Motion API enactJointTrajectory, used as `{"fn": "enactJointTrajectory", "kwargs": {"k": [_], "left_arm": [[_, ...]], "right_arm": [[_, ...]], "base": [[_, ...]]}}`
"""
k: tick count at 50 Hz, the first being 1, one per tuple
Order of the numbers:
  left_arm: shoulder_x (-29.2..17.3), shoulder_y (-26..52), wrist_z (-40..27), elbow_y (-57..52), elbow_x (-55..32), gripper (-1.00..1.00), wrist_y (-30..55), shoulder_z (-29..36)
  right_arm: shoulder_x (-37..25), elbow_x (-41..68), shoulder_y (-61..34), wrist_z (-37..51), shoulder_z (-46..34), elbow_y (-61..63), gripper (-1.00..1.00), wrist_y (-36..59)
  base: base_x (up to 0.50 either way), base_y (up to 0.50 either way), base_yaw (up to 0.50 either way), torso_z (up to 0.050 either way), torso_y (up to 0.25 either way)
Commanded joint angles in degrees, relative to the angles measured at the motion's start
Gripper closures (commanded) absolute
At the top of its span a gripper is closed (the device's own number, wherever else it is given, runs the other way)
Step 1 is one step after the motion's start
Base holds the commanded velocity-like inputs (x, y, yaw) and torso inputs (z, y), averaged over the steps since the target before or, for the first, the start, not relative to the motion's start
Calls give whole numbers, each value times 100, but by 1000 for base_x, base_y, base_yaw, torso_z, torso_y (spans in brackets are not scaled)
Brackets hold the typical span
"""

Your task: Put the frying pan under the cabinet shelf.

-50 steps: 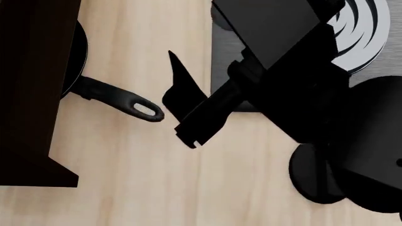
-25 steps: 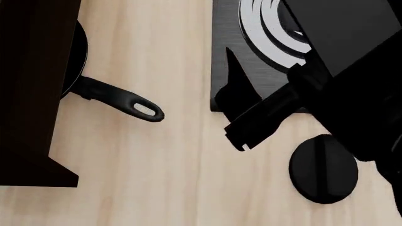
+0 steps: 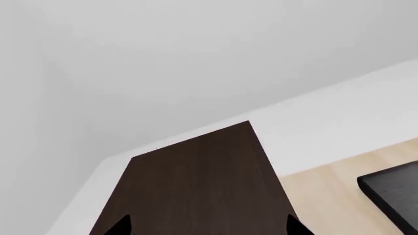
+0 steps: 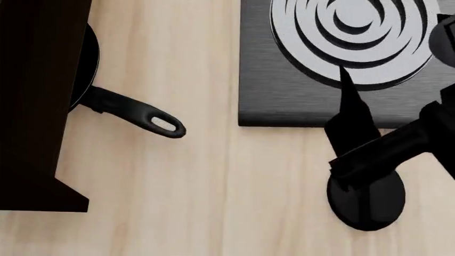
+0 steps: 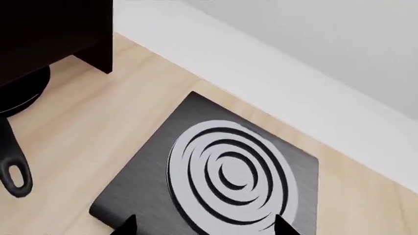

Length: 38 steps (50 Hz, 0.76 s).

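My right gripper (image 4: 348, 101) hangs empty, spread wide over the hob (image 4: 284, 96), left one's fingers unreadable, so I could clip the frying pan (image 4: 135, 114) handle poking from under the cabinet shelf (image 4: 35, 106) and drag it out.

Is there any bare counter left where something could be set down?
Yes: a wide bare strip between the frying pan handle and the hob, running to the near edge. It is crowded at the right, where the right gripper hangs over a black disc.

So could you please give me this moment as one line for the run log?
frying pan: bowl under cabinet shelf, handle sticking out | right gripper: empty, at hob edge, away from pan | left gripper: state unclear
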State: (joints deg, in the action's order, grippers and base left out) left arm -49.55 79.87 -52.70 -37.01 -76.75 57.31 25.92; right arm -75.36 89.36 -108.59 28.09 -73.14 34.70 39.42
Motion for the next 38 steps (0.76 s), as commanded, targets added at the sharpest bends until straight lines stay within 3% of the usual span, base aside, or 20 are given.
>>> {"fn": "enactJointTrajectory", "kwargs": {"k": [1,17,24,28,31,35,38], "left_arm": [[-318,136,-633,-665,-964,-100,107,-277],[-817,292,-1255,-1327,-2056,-100,-76,-552],[-1079,-107,-1550,-1888,-2325,-100,-388,-724],[-1293,-744,-1528,-2271,-2206,-100,-703,-1024],[-909,-1421,-1506,-2298,-2251,-100,-165,-1918],[19,-1909,-1764,-2297,-3100,-100,1155,-3551],[408,-2062,-1963,-2289,-3508,-100,1718,-4177]], "right_arm": [[-653,306,-190,203,223,457,-100,112],[-1199,533,-373,330,465,911,-100,375],[-1463,366,-137,506,288,1208,-100,209],[-1463,299,-35,770,212,1305,-100,101],[-1464,210,164,1068,32,1472,-100,-199],[-1464,408,162,1453,58,1660,-100,-510],[-1464,637,160,1853,78,2027,-100,-568]], "base": [[0,0,0,0,0],[0,0,0,0,0],[0,0,0,0,0],[0,0,0,0,0],[0,0,0,0,0],[0,0,0,0,0],[0,0,0,0,0]]}}
